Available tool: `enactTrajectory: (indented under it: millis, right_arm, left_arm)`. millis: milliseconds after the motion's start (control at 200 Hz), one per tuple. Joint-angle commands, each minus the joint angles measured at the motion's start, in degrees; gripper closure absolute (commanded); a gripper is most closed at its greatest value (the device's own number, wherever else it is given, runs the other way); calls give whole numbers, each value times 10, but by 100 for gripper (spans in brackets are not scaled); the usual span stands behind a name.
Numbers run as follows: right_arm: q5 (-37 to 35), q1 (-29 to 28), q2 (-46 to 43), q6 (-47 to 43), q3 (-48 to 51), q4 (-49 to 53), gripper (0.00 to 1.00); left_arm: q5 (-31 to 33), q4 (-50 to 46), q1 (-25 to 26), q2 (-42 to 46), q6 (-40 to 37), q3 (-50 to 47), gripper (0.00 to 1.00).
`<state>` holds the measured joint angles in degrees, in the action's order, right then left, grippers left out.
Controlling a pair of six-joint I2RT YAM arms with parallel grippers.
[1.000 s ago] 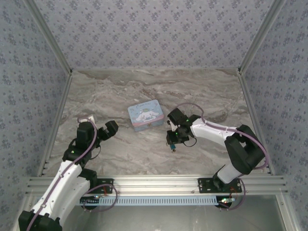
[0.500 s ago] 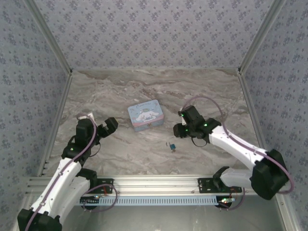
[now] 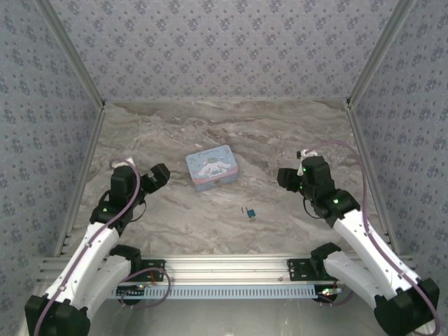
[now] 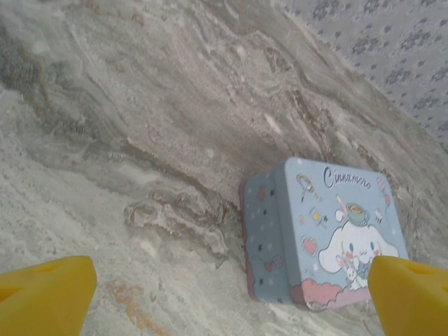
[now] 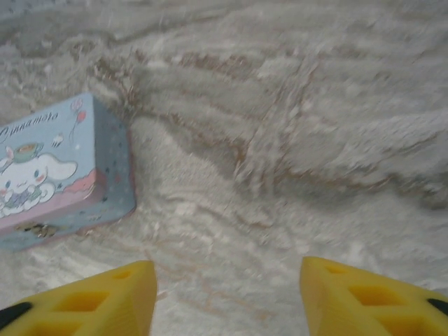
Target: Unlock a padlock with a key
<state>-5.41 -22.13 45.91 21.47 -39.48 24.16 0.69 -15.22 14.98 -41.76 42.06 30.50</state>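
From above, the padlock (image 3: 248, 212) lies alone on the marble table (image 3: 210, 126), just below the frame's centre and lower right of the tin (image 3: 211, 167). The left gripper (image 3: 157, 176) sits to its left and the right gripper (image 3: 285, 176) to its right, both well apart from it. We cannot make out a separate key.

In the left wrist view, the left gripper (image 4: 227, 297) stands wide apart on nothing, with the tin (image 4: 329, 231) at lower right.

In the right wrist view, the right gripper (image 5: 227, 294) is spread and empty, with the tin (image 5: 56, 175) at the left edge.

We would descend squarely over the padlock and pinch its body, leaving the silvery part free.
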Motion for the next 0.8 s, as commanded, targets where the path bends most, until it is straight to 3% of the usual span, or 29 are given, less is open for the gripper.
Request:
enactTrajectory:
  millis: [0, 215, 530, 795]
  right_arm:
    - [13, 37, -42, -18, 32, -36, 31]
    - [32, 115, -91, -9, 94, -115, 0]
    - [-72, 147, -101, -103, 206, -302, 0]
    - [-65, 196, -36, -144, 253, -404, 0]
  left_arm:
    - [17, 18, -4, -1, 1, 24, 1]
    - [21, 14, -4, -3, -6, 36, 1]
    - [29, 11, -8, -22, -26, 54, 1]
    - [31, 13, -14, -49, -41, 64, 1]
